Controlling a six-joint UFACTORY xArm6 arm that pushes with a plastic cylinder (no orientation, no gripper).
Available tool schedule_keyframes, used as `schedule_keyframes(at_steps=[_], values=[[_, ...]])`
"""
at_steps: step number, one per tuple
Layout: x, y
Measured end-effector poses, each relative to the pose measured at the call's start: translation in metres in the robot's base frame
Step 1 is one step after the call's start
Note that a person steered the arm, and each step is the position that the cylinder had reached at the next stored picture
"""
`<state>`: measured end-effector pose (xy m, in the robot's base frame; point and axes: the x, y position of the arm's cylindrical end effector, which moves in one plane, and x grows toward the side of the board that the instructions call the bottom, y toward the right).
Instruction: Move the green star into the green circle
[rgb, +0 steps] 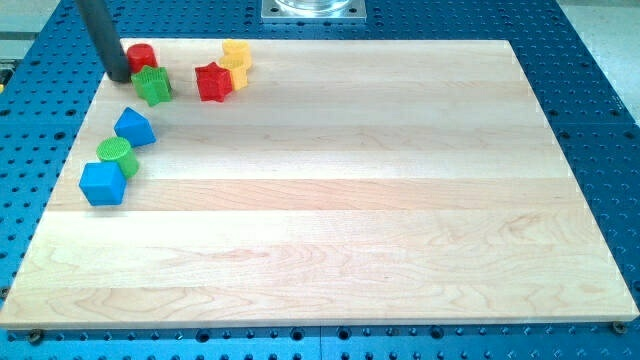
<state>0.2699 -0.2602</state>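
The green star (154, 85) lies near the board's top left corner. The green circle (117, 155) is a short cylinder lower left of it, between a blue triangle-like block (134, 127) and a blue cube (102, 183). My tip (119, 76) is just left of the green star, close to its upper left side, and just left of a red cylinder (141, 56) that stays nearly all in view. I cannot tell if the tip touches the star.
A red star (213, 81) sits right of the green star, with two yellow blocks (237, 57) behind and beside it. The wooden board (330, 200) lies on a blue perforated table (590, 60). A metal mount (313, 9) shows at the view's top.
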Motion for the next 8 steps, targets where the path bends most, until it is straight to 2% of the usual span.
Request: schedule_keyframes(at_steps=[1,2,3,5,8], values=[[-0.034,-0.03],[-0.044,-0.007],[-0.035,0.048],[-0.029,0.032],[-0.009,0.065]])
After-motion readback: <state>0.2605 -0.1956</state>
